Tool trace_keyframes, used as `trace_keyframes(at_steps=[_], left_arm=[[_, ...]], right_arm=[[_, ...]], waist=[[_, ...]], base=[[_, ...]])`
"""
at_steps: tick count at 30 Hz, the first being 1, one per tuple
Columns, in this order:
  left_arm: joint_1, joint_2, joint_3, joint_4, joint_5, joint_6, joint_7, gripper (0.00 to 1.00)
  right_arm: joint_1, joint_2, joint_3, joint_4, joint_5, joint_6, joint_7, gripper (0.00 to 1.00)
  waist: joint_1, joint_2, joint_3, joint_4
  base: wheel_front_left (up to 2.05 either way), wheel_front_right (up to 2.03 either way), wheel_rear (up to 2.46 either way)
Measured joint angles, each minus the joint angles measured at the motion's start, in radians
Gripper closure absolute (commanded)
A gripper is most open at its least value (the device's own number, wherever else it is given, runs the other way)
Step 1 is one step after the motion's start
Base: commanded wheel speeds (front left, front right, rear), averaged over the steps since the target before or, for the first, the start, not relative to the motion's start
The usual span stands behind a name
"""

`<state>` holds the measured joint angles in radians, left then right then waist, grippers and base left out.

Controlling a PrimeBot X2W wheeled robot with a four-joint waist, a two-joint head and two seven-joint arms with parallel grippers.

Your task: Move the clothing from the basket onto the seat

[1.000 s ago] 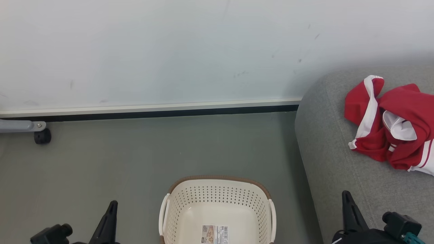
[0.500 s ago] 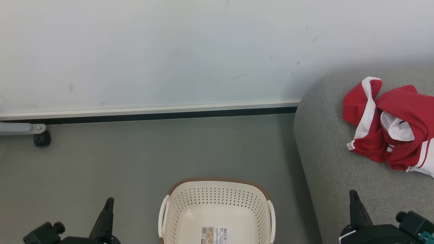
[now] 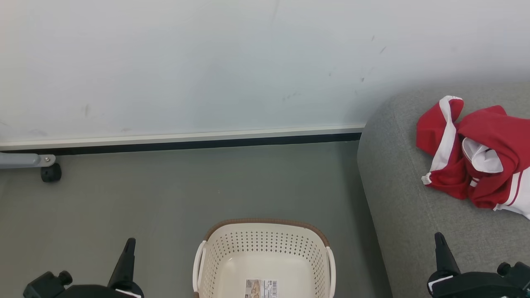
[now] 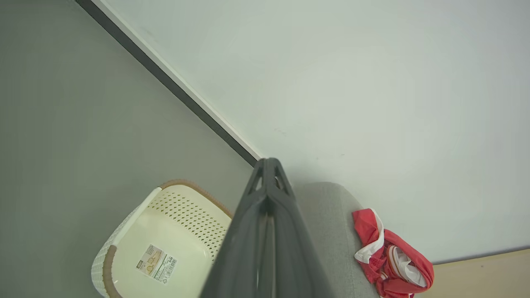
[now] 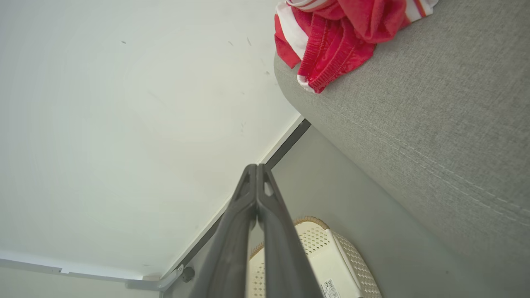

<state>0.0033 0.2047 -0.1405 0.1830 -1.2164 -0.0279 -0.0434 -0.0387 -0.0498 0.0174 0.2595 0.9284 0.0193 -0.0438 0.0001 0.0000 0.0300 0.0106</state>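
On the seat [image 3: 405, 207], at one o'clock from the nearer right tool [image 3: 439, 239], lies the clothing [image 3: 476, 161], none in the basket [image 3: 265, 242]; left tool [image 3: 129, 244] and right both closed, empty.

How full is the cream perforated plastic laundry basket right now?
Empty: the basket shows a bare floor with a label sticker; the red-and-white garments lie on the grey fabric seat cushion.

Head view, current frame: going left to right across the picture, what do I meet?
Black caster wheel → left gripper → basket → seat → clothing, lying on the seat.
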Motion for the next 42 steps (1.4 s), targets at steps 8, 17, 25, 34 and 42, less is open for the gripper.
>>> trace_keyframes(at_steps=[8,17,25,34,42], left_arm=[[-0.016,-0.026,0.036,0.02,-0.078,-0.017,0.025,1.0],[-0.024,-0.059,0.082,0.042,-0.162,-0.035,0.057,1.0],[-0.042,-0.086,0.119,0.062,-0.232,-0.053,0.08,1.0],[-0.062,-0.115,0.162,0.083,-0.31,-0.071,0.109,1.0],[-0.07,-0.141,0.199,0.102,-0.383,-0.088,0.131,1.0]], right_arm=[[-0.013,0.002,-0.027,0.006,0.12,0.021,0.027,1.0],[-0.017,0.002,-0.061,0.013,0.272,0.044,0.062,1.0],[-0.033,0.003,-0.087,0.019,0.392,0.061,0.092,1.0],[-0.035,0.004,-0.118,0.03,0.527,0.079,0.123,1.0],[-0.045,0.006,-0.145,0.036,0.645,0.098,0.15,1.0]], waist=[[0.0,0.0,-0.005,-0.002],[0.0,0.0,-0.012,-0.004],[0.0,0.0,-0.017,-0.006],[0.0,0.0,-0.022,-0.008],[0.0,0.0,-0.027,-0.01]], base=[[0.0,0.0,0.0],[0.0,0.0,0.0],[0.0,0.0,0.0],[0.0,0.0,0.0],[0.0,0.0,0.0]])
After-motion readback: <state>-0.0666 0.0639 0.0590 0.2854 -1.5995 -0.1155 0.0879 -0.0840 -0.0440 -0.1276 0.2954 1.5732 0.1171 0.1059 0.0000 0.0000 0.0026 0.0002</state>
